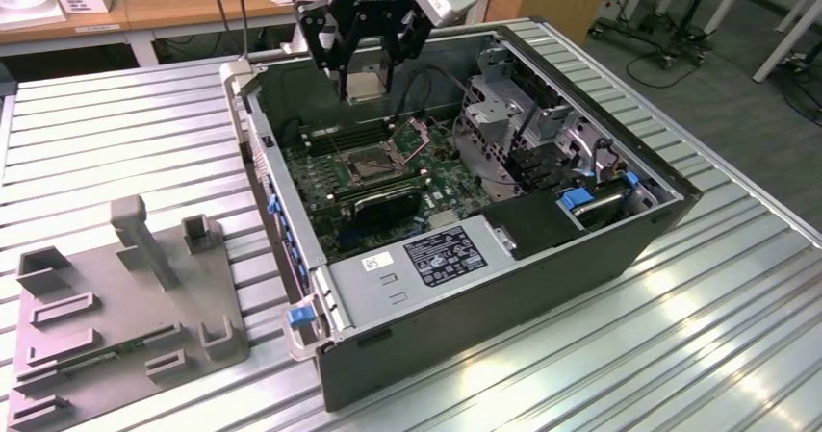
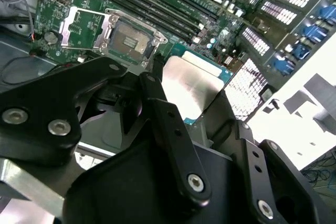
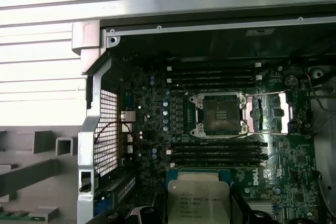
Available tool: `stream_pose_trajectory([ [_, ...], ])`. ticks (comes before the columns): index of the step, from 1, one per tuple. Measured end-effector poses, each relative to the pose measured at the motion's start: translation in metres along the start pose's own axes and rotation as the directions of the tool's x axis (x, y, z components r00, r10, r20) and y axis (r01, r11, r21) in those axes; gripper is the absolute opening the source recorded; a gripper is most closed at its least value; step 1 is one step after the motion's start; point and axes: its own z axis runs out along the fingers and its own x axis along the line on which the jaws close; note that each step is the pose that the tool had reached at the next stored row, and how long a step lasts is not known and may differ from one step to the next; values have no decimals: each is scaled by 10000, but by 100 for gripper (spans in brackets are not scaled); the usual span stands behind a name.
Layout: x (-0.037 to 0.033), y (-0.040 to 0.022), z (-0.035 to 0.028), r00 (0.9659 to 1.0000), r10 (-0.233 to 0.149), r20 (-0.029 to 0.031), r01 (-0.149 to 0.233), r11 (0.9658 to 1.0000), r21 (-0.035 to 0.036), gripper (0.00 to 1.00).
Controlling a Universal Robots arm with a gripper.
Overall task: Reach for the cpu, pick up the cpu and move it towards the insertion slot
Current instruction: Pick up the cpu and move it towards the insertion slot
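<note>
My gripper (image 1: 366, 74) hangs over the back end of the open computer case, shut on the cpu (image 1: 365, 88), a flat square chip with a pale metal face. In both wrist views the cpu (image 2: 191, 80) (image 3: 198, 200) sits level between the black fingers (image 2: 157, 103), its greenish rim showing. The insertion slot (image 1: 366, 165) is a dark square socket in a silvery frame on the green motherboard, below and ahead of the chip. The slot (image 3: 219, 115) (image 2: 131, 40) lies bare, with its metal cover plate (image 3: 270, 114) flipped open beside it.
The case (image 1: 276, 211) lies open on a slatted metal table (image 1: 115, 134). Long black memory slots (image 3: 215, 153) flank the socket. Drive cage and brackets (image 1: 526, 134) fill the exterior view's right side. A grey fixture plate (image 1: 115, 317) holding a memory stick lies at the exterior view's left.
</note>
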Motion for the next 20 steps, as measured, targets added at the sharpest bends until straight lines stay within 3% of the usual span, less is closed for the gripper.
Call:
stream_pose_trajectory([
  [12, -54, 176, 12, 10000, 0, 0, 0, 10000, 0, 55],
  [20, -63, 190, 12, 10000, 0, 0, 0, 10000, 0, 55],
])
